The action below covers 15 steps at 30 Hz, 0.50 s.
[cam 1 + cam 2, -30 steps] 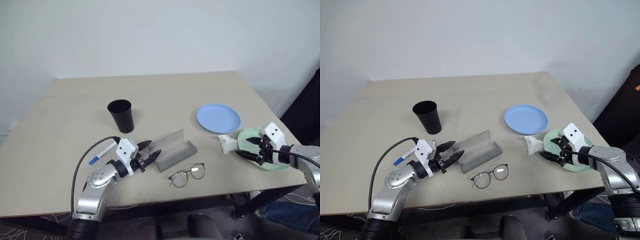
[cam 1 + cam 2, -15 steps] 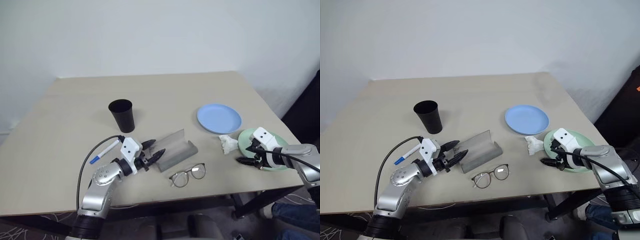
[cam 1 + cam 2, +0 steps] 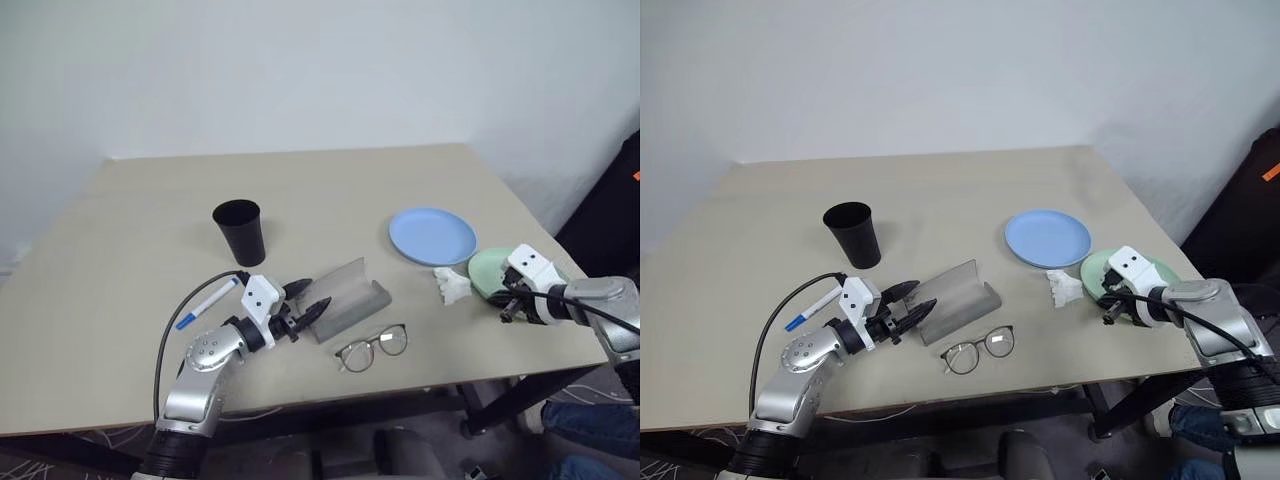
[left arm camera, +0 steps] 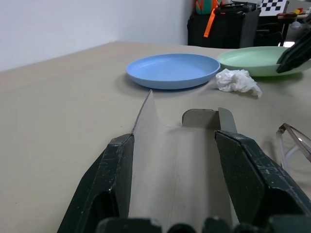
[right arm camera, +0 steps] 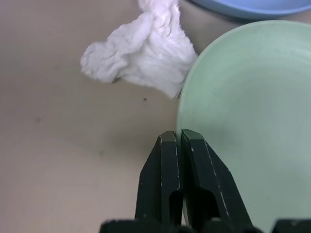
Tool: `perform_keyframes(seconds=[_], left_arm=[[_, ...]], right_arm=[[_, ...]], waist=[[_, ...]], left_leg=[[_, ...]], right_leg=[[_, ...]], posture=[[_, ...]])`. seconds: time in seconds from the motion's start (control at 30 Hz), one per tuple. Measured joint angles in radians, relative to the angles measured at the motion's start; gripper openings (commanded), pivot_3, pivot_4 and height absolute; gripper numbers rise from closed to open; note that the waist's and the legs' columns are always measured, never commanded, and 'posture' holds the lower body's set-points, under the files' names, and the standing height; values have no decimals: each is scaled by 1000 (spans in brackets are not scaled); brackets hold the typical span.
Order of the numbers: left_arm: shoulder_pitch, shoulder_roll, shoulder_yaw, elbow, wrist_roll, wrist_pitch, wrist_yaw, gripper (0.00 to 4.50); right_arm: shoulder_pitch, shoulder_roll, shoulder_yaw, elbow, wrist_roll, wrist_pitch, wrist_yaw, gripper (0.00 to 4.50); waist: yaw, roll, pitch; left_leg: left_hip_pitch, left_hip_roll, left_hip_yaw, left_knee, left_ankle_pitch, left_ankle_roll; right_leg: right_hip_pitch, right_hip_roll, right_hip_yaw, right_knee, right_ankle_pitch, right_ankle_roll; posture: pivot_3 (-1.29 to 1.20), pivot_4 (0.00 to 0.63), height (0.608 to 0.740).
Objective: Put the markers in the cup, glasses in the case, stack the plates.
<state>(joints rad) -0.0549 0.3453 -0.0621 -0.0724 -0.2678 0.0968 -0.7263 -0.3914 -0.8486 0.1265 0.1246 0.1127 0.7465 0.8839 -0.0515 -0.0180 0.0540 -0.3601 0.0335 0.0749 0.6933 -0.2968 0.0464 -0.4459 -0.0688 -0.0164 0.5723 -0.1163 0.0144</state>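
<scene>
One right tool (image 5: pixel 176 138) pinched on mint plate (image 5: pixel 252 111) rim, left tool (image 4: pixel 172 145) open, straddling case (image 4: pixel 180 160)

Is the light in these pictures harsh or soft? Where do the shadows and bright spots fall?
Soft and even. Left eye view: the cup throws only a faint shadow on the table, which shows no glare; one lens of the glasses has a small white patch, perhaps a reflection. Right wrist view: a thin dark shadow under the tissue. Left wrist view: a soft shadow beneath the blue plate.
</scene>
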Motion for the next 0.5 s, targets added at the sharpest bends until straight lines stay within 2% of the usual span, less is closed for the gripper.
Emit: perform_keyframes(seconds=[0.5], left_arm=[[1,-1,-1,1,6,-1,6,2766]], right_arm=[[-220,70,40,366,-187,-323,-190,12]], waist=[[1,2,0]], left_leg=[[-2,-2,1,-6,1,4]], right_leg=[[-3,1,1,1,0,0]], posture=[[0,0,740]])
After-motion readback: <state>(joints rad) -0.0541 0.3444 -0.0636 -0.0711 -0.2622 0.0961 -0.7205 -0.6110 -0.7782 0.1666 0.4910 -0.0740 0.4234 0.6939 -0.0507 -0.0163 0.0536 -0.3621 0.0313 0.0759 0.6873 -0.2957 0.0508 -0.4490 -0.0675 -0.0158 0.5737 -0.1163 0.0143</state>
